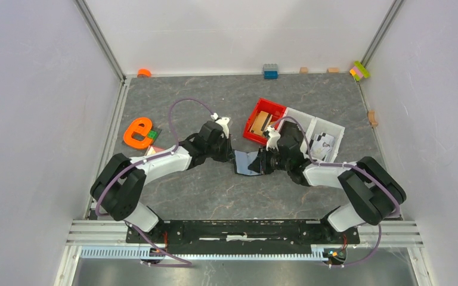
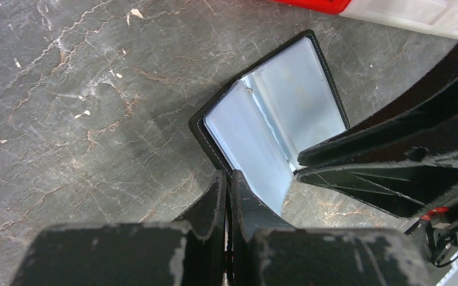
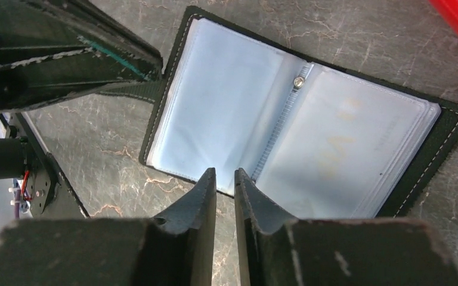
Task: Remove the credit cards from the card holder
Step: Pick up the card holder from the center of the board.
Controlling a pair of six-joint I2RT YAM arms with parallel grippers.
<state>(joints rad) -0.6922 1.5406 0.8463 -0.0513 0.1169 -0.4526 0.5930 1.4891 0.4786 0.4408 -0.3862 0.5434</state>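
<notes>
black fingers of my right gripper [image 3: 225,176] stand nearly together at the near end of the spine; whether they pinch a sleeve i cannot tell. my left gripper [image 2: 226,179] is clamped on the cover edge of the card holder [image 3: 453,125]. it lies open mid-table, long axis upper left to lower right. one credit card [image 3: 346,143], pale and faintly lettered, sits in the sleeve right of my jaws.

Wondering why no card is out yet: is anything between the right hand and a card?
Yes: the card lies under a cloudy plastic sleeve of the open holder. The right hand sits at the sleeves' near edge.
</notes>
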